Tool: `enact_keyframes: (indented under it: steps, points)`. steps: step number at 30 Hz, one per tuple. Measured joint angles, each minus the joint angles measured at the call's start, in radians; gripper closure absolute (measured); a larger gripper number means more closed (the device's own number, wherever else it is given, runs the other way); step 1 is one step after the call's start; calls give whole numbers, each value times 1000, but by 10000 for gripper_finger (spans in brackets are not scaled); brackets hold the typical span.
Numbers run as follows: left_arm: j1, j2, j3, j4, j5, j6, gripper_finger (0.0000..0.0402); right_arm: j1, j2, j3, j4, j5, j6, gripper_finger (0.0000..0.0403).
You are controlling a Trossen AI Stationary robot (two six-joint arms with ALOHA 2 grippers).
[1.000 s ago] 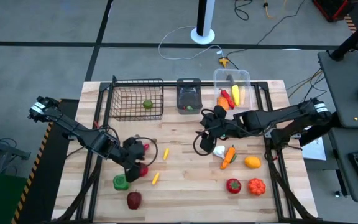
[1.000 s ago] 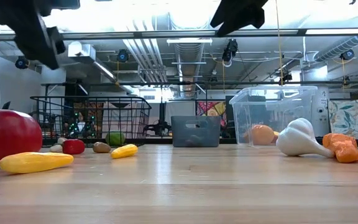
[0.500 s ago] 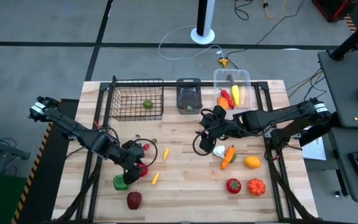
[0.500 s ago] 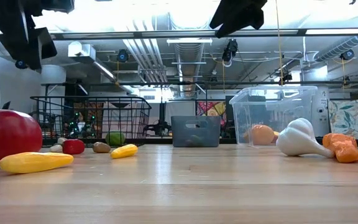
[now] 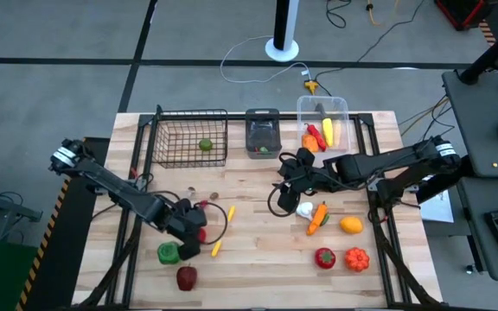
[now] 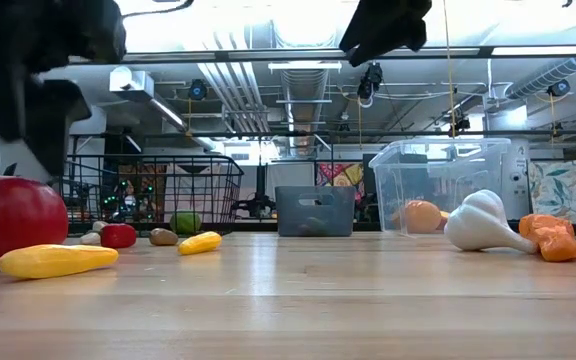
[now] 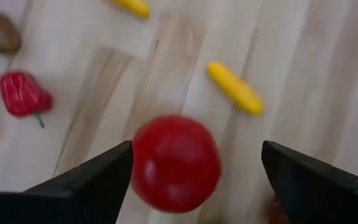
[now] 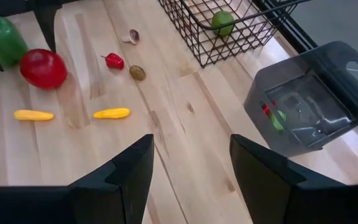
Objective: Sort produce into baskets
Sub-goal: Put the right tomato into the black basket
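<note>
My left gripper (image 5: 192,235) hangs open over the table's near left part. A round red fruit (image 7: 176,163) lies on the wood below it, between the two wide-spread fingers. Beside it lie a green pepper (image 5: 169,252), a dark red apple (image 5: 186,277), two yellow pieces (image 5: 216,248) and a small red pepper (image 5: 202,205). My right gripper (image 8: 191,144) hovers open and holds nothing, above the table's middle (image 5: 285,169). The wire basket (image 5: 173,151) holds a green fruit (image 5: 205,145). The grey bin (image 5: 263,134) and clear tub (image 5: 346,108) stand beside it at the far edge.
White garlic (image 5: 304,209), a carrot (image 5: 318,218), a yellow fruit (image 5: 350,225), a red pepper (image 5: 324,257) and an orange pumpkin (image 5: 356,258) lie at the near right. Bare wood (image 5: 258,250) shows in the near middle. A black cable loop hangs under the right arm.
My left gripper has moved a little toward the table's near edge and come lower. My right arm has kept still, and no produce has shifted.
</note>
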Motion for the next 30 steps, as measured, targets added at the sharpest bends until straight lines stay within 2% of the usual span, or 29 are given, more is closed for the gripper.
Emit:
enact_keyframes:
  steps: [11,30]
  points:
    - [1,86,96,-190,15,-57,64,0,0,-36,22,-22,17,199]
    - [1,110,52,-97,14,-80,64,0,0,-54,37,-53,26,199]
